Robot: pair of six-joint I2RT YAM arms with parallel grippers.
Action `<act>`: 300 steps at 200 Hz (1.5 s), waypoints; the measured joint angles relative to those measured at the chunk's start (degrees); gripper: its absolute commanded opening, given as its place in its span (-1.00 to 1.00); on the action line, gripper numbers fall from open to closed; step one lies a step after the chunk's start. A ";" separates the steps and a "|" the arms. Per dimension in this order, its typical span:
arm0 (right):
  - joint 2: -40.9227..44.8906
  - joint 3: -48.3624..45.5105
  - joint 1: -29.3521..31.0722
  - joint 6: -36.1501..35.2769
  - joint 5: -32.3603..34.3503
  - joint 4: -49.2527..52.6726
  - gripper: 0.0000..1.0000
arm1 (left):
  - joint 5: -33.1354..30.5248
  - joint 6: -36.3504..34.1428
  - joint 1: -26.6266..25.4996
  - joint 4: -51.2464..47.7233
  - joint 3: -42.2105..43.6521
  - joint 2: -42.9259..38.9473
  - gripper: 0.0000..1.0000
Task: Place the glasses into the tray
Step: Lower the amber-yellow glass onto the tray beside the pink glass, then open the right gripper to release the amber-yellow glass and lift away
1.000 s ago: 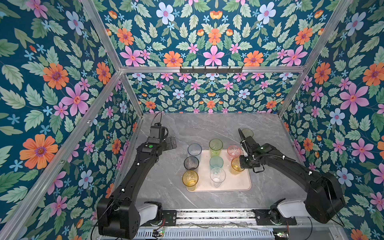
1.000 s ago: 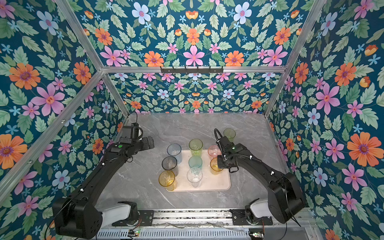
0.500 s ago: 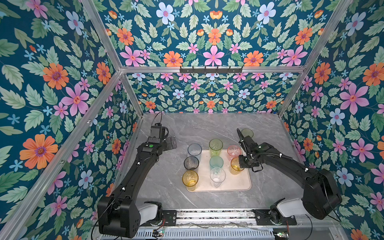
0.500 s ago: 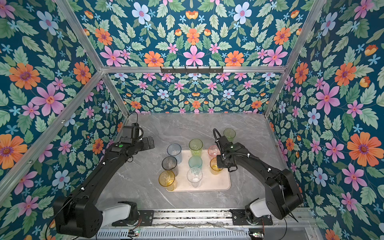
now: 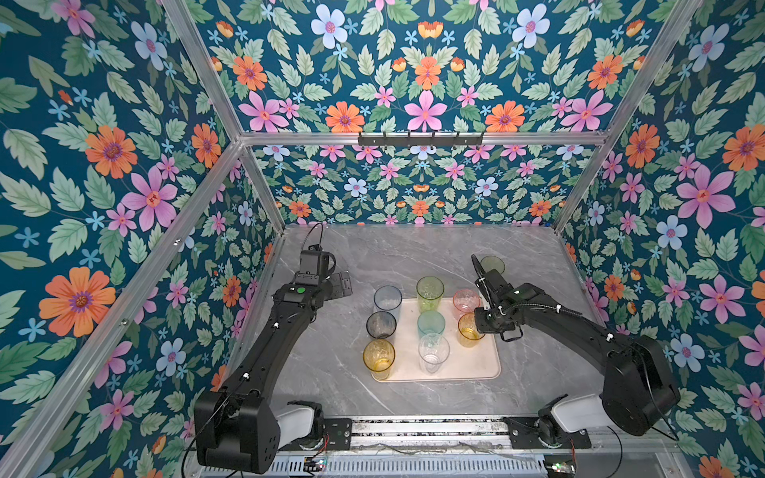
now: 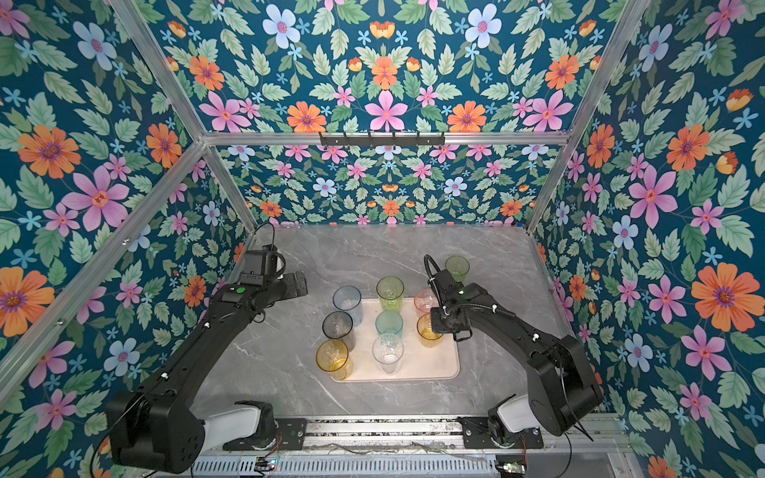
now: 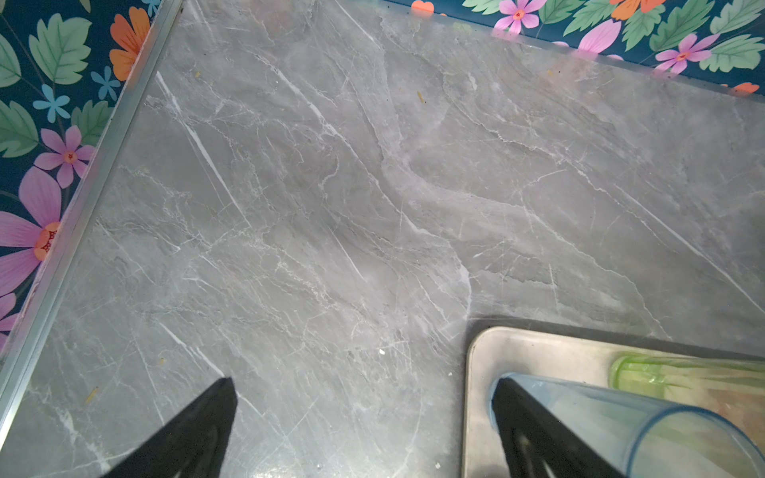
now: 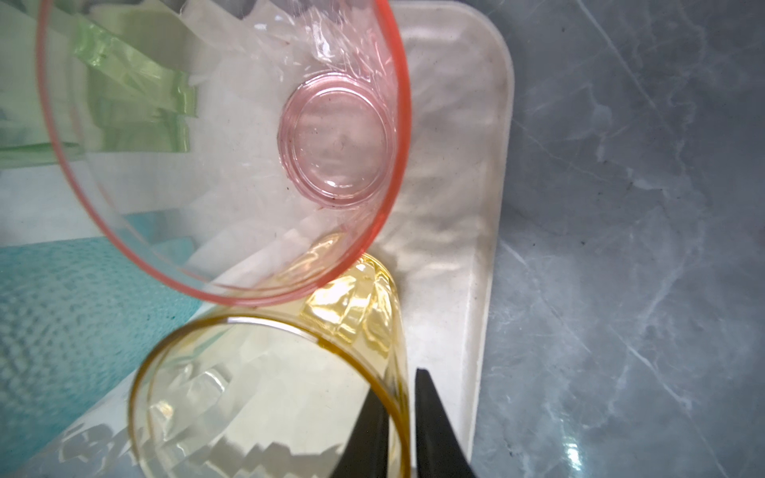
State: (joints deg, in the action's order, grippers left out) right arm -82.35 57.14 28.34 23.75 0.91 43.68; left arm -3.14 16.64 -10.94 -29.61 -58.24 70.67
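Observation:
The pale tray [image 5: 476,364] holds several glasses in both top views: blue [image 5: 387,299], tall green [image 5: 429,289], pink [image 5: 465,299], grey [image 5: 381,325], teal [image 5: 430,323], clear [image 5: 433,349], tall amber [image 5: 378,356] and short amber [image 5: 470,329]. My right gripper [image 8: 403,372] straddles the wall of the short amber glass [image 8: 256,393], which stands on the tray [image 8: 455,165]. One finger is inside, and a thin gap shows at the outer one, so it is barely open. My left gripper [image 7: 364,385] is wide open over bare table beside the blue glass [image 7: 600,414].
A green glass [image 5: 492,263] stands on the marble table behind the right arm, off the tray. The pink glass [image 8: 331,136] touches the short amber one. Flowered walls close in the table on three sides. Grey marble [image 7: 331,207] lies under the left gripper.
The right gripper's fingers have parted slightly on the short amber glass, which stays in place on the tray. The left arm has not moved.

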 measured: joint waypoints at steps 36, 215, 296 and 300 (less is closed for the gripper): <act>-0.26 0.83 0.00 0.00 0.07 0.04 -0.55 | -0.02 0.00 0.00 -0.02 -0.07 0.00 0.99; 6.86 16.26 -0.20 -4.50 6.95 8.02 -0.04 | -0.02 0.00 0.04 -0.07 -0.09 0.31 0.99; 2.97 22.01 -7.96 -6.36 8.07 4.94 -0.01 | -0.02 0.00 0.07 -0.20 -0.09 -0.11 0.99; 2.60 22.29 -8.48 -6.38 8.07 4.74 0.00 | -0.04 0.00 0.07 -0.22 -0.09 -0.11 0.99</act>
State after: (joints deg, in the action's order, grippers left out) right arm -79.75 79.44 19.86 17.37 8.97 48.42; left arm -3.18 16.64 -10.87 -29.82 -58.33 70.57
